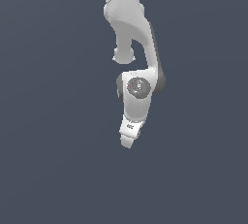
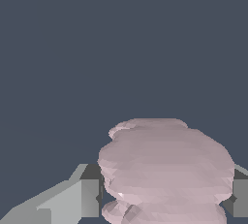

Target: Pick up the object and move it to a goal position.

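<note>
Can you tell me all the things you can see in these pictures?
pink blob: one, pale pink and lumpy, sitting between the tool's two fingers in the wrist view; hidden in the exterior view.
ground: one, plain dark blue-grey, filling the whole background in both views.
robot arm: one, white with dark grey joints, coming down from the top middle of the exterior view.
tool: one, white, at the arm's lower end; its grey fingers sit right against both sides of the blob and appear to grip it.
</note>
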You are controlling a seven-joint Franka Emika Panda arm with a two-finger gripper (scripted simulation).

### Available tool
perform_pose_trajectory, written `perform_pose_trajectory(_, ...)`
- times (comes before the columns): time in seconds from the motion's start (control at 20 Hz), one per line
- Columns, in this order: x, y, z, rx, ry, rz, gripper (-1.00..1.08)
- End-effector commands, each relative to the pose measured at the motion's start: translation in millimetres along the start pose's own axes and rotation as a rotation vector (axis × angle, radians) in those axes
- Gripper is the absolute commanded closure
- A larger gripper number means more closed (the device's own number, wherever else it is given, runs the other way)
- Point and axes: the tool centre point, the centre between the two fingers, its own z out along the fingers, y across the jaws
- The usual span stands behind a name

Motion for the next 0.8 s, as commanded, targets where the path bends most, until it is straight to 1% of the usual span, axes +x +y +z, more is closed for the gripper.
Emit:
perform_pose_trajectory(0.0, 4.0, -11.3, -8.4, -0.001, 0.0, -0.001, 1.08)
perform_pose_trajectory(0.25, 14.4, -43.7, -31.0, -0.001, -0.001, -0.001, 1.08)
perform_pose_trajectory(0.75, 42.8, -128.6, -91.6, -0.002, -0.003, -0.001, 1.08)
